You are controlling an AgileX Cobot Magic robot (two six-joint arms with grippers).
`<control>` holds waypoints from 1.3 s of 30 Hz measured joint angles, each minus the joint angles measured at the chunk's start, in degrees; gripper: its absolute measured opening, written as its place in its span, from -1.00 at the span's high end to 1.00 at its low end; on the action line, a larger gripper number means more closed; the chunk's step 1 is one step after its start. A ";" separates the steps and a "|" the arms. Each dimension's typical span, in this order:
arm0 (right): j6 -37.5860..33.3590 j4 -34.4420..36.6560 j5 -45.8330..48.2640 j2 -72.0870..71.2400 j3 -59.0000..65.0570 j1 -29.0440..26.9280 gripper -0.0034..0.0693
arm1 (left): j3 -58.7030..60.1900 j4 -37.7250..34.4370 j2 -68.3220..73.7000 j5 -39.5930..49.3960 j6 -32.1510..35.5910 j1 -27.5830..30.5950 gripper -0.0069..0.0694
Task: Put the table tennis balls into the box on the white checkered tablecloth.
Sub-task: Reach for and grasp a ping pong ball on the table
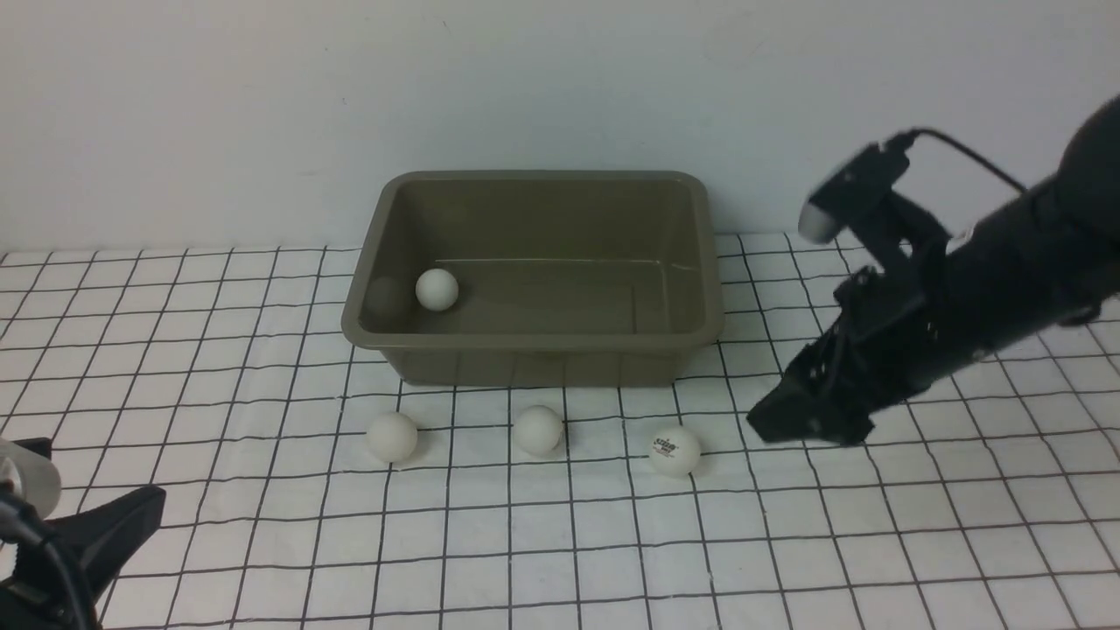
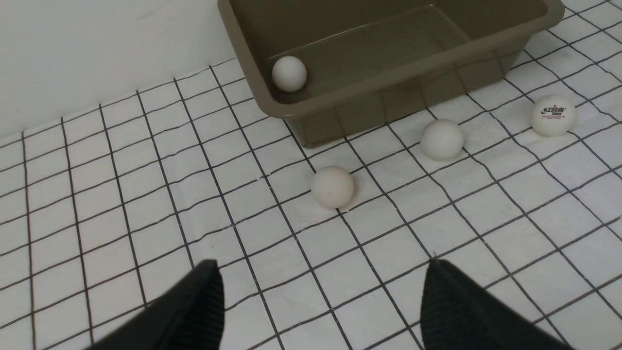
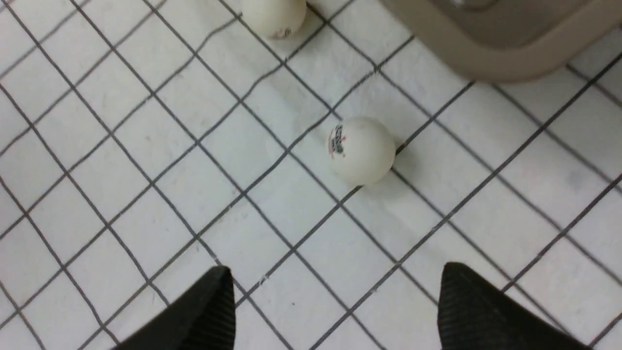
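Right gripper (image 3: 335, 311): fingers apart, nothing between, low over white checkered tablecloth (image 1: 262, 525) off box's right front corner. Logo ball (image 3: 362, 150) straight ahead of tips, centred on gap, not touching. Right arm nearest it. Round, no long axis to match.

Left gripper (image 2: 320, 296): fingers apart, empty, by cloth's front left corner. Left ball (image 2: 332, 186) ahead, well apart. Middle ball (image 1: 537, 430) between those two.

All three in row on cloth beside box (image 1: 534, 339) front wall. Fourth ball (image 1: 436, 289) inside box, left end.

Right wrist view crops middle ball and box interior. Front view cuts off left gripper.
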 joint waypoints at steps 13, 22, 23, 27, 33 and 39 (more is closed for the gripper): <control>5.25 14.96 -26.27 7.40 8.19 10.11 -0.48 | 0.00 -0.04 0.00 0.13 -0.11 0.00 -0.46; 6.88 15.02 -29.39 16.12 4.27 10.11 -0.47 | 0.00 0.01 0.00 0.13 -0.11 0.00 -0.46; 6.88 15.16 -29.44 17.11 3.40 10.11 -0.47 | 0.00 0.01 0.00 0.13 -0.11 0.00 -0.46; 7.06 15.39 -29.13 19.70 0.98 10.11 -0.47 | 0.00 0.01 0.00 0.13 -0.11 0.00 -0.46; 8.49 14.74 -27.25 22.69 -0.72 10.11 -0.18 | 0.00 0.01 0.00 0.13 -0.18 0.00 -0.46; 10.86 6.78 -24.96 21.00 -0.72 10.11 -0.09 | 0.00 -0.03 0.00 0.13 -0.18 0.00 -0.46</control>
